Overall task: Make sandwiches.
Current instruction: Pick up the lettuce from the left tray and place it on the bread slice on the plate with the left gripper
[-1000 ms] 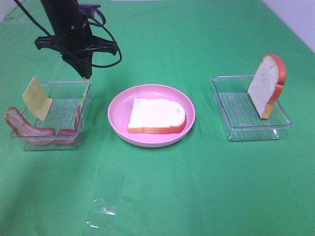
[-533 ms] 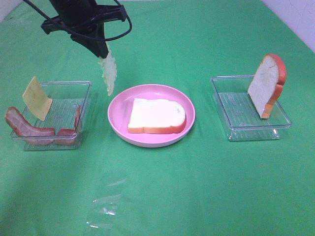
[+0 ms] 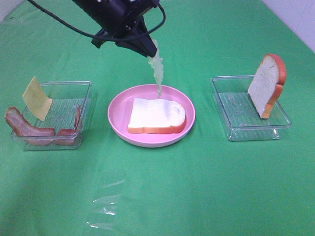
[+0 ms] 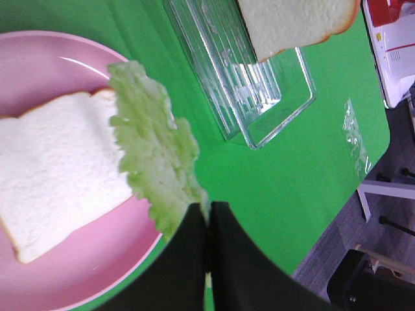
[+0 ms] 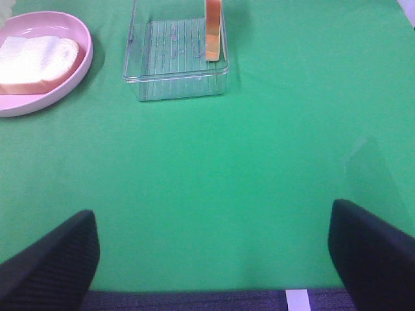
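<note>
I see the green bench filling the whole scene. The dark left arm reaches in from the far left, across to the middle.

Two clear plastic trays sit on the bench. The left tray is well apart from the right tray, and the round pink plate lies between them. A crumpled sheet of clear film lies on the near part of the bench, left of centre.

One bread slice lies flat in the middle of the plate, with its orange-brown crust facing the near side. A second bread slice stands upright in the right tray, leaning at that tray's right side.

The lettuce leaf hangs straight down over the far part of the plate. Its lower tip is just by the far edge of the flat slice, and I cannot tell whether it touches. The left tool is closed on the top of the leaf, its two dark fingers pressed together with the leaf pinched between them.

Bacon strips lie along the near side of the left tray, one end drooping over its left wall. The cheese square leans tilted in the far left of that tray.

From its wrist camera I see the right tool spread wide with nothing between its fingers. It is over bare bench, nearer to me than the right tray.
</note>
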`<state>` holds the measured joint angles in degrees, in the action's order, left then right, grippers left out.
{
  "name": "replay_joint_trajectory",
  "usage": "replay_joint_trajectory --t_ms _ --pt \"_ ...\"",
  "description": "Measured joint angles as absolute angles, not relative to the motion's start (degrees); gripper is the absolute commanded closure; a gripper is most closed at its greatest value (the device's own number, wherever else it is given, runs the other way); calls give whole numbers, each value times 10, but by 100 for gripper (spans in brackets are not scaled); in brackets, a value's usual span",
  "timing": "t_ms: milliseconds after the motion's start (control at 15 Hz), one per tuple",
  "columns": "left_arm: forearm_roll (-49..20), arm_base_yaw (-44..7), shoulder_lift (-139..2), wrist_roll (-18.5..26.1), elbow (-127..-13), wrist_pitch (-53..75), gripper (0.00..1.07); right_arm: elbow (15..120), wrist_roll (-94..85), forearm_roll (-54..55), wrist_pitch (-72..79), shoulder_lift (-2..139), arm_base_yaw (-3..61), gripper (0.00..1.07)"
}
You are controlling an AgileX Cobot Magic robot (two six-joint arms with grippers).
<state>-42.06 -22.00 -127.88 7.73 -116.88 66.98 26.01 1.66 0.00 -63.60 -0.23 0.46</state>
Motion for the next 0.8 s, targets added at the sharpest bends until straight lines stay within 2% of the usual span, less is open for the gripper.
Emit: replay_joint_trajectory --t_ms 533,800 --pt "-450 -282 -1356 86 -1172 594 107 260 17 0 -636 -2 5 15" --pt "-395 -284 -1364 87 -1172 584 107 260 17 0 -636 -2 5 15"
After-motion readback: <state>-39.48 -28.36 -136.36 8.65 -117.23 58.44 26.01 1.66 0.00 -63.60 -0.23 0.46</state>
